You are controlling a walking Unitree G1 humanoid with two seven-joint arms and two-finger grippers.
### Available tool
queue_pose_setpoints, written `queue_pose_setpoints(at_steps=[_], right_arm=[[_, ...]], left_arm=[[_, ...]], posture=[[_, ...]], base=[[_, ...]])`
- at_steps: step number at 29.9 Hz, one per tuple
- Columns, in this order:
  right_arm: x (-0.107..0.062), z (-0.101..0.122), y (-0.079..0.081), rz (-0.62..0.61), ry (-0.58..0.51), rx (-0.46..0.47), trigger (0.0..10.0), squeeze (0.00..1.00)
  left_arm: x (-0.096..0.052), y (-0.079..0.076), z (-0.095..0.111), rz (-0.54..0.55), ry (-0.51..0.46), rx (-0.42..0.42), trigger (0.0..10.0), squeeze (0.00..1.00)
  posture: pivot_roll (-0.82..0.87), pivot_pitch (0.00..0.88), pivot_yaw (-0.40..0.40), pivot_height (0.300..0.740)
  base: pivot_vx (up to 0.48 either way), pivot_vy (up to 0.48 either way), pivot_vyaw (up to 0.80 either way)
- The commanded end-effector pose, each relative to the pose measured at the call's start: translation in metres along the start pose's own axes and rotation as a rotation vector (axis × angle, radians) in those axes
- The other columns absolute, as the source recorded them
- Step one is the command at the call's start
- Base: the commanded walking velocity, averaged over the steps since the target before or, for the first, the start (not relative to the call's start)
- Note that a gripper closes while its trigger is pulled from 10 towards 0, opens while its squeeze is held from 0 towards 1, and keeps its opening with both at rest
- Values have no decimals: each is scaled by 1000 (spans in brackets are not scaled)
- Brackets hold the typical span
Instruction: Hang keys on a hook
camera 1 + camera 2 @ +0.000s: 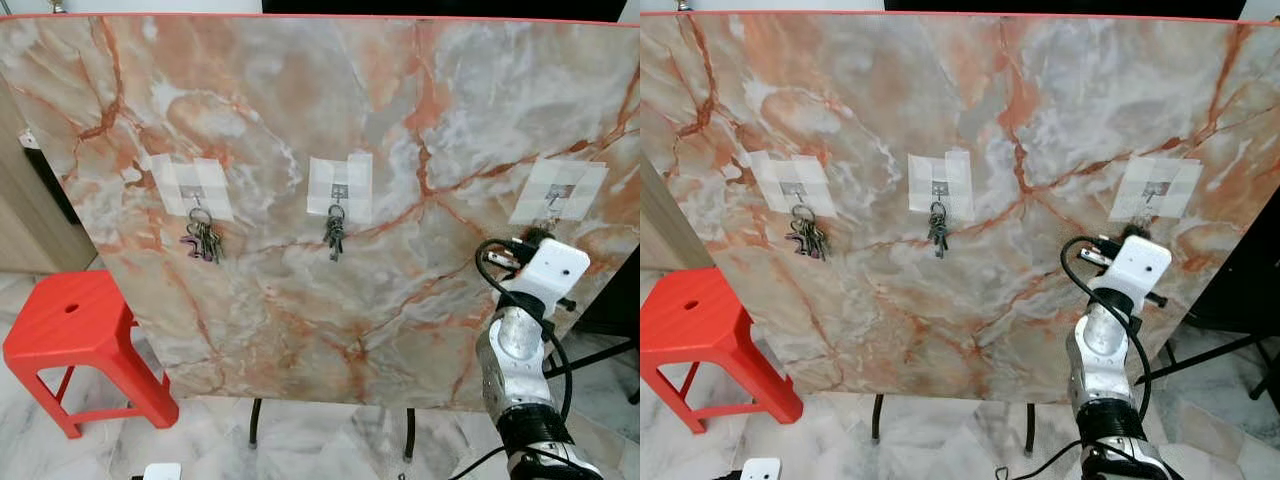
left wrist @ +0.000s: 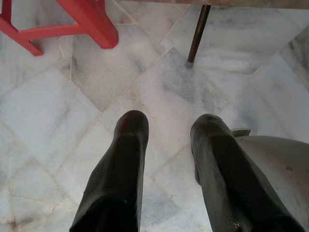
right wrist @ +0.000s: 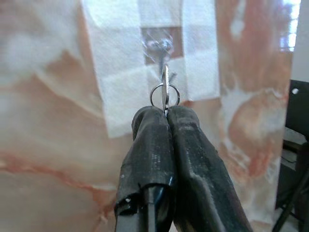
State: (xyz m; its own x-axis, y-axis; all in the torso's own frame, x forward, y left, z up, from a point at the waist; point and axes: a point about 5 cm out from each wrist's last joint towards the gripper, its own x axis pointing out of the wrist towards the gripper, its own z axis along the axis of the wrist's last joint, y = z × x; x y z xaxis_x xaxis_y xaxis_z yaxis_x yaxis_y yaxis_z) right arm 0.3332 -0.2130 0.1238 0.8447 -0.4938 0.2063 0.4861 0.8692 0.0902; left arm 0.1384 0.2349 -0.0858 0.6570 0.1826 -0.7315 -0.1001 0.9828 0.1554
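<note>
A marbled board point(image 1: 330, 130) stands tilted on thin black legs, with three adhesive hooks taped across it. The left hook point(image 1: 193, 192) and the middle hook point(image 1: 340, 190) each carry a hanging bunch of keys already, so the right hook point(image 1: 558, 192) is the one left to fill.

The right gripper point(image 3: 165, 113) is raised to the board just beneath that hook, its fingers pinched together on the keys point(image 3: 165, 92). A metal blade and the key ring stand up from between the fingertips, held upright so the ring's opening faces the hook's prong. In the right wrist view the ring sits just under the hook and seems to touch or overlap its lower tip, though the blur makes it hard to say whether it is threaded on yet. The step in hand looks like the final lift to slip the ring over the prong.

The left gripper point(image 2: 166, 145) hangs idle, its fingers apart, pointing at the marble floor point(image 2: 58, 111) near a red stool point(image 1: 75, 325).
</note>
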Motion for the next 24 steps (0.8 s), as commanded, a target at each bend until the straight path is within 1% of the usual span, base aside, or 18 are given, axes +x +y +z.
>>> queue_pose_setpoints(at_steps=[1,7,14,24], right_arm=[[5,8,2,5,-19,4,10000,0],[6,8,1,0,-10,9,10000,0],[11,13,-2,-11,-19,13,10000,0],[18,18,0,0,-24,23,10000,0]], left_arm=[[-1,3,-4,10,30,-4,10000,0],[-1,5,-6,12,34,-5,10000,0],[-2,7,-8,16,40,-5,10000,0],[-3,8,-9,17,49,-1,10000,0]], posture=[[62,0,-25,740],[62,0,-27,740],[60,0,-27,740],[61,0,-24,740]], base=[[0,0,0],[0,0,0],[0,0,0],[0,0,0]])
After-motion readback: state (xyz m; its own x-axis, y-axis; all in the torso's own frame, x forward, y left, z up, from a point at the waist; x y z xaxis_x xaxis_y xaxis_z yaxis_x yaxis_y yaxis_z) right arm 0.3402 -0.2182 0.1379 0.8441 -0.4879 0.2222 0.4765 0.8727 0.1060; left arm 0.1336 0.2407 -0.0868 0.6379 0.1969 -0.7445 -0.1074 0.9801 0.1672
